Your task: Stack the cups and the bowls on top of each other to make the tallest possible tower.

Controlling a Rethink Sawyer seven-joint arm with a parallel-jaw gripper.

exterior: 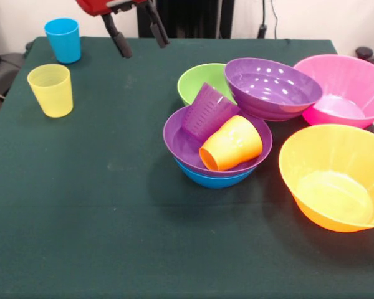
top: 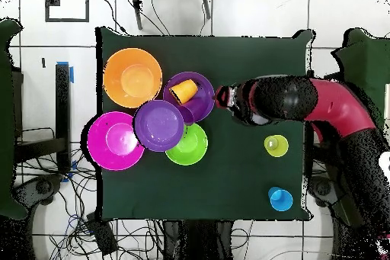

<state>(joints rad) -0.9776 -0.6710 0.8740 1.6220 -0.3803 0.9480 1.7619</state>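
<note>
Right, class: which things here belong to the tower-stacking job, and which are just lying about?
Job:
blue cup, yellow cup, purple cup, orange cup
green bowl, empty purple bowl, purple bowl holding two cups, blue bowl, pink bowl, orange bowl
claw

Lying about:
floor cables

Four cups are counted: a blue cup (exterior: pixel 63 39), a yellow cup (exterior: pixel 51 90), a purple cup (exterior: pixel 208 112) and an orange cup (exterior: pixel 232 144).

Six bowls are counted: two purple, one (exterior: pixel 272 88) raised and one (exterior: pixel 181 142) nested, a blue bowl (exterior: pixel 213 180), a green bowl (exterior: pixel 196 81), a pink bowl (exterior: pixel 343 87) and an orange bowl (exterior: pixel 333 177).

One gripper (exterior: pixel 138 36) is seen.
</note>
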